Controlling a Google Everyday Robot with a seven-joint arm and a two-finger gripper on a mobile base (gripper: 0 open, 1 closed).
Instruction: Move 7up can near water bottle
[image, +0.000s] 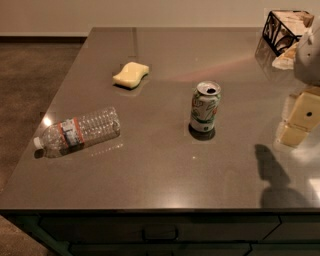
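Note:
The 7up can (205, 107) stands upright near the middle of the grey countertop (165, 170), white and green with an open silver top. The water bottle (77, 132) lies on its side at the left, its white cap pointing toward the left edge. My gripper (298, 122) hangs at the far right of the view, above the counter, well to the right of the can and touching nothing. It holds nothing. Its shadow falls on the counter below it.
A yellow sponge (131, 74) lies at the back, left of the can. A black wire basket (285, 31) with light-coloured contents stands at the back right corner. Carpeted floor lies beyond the counter's left edge. Drawers run below the front edge.

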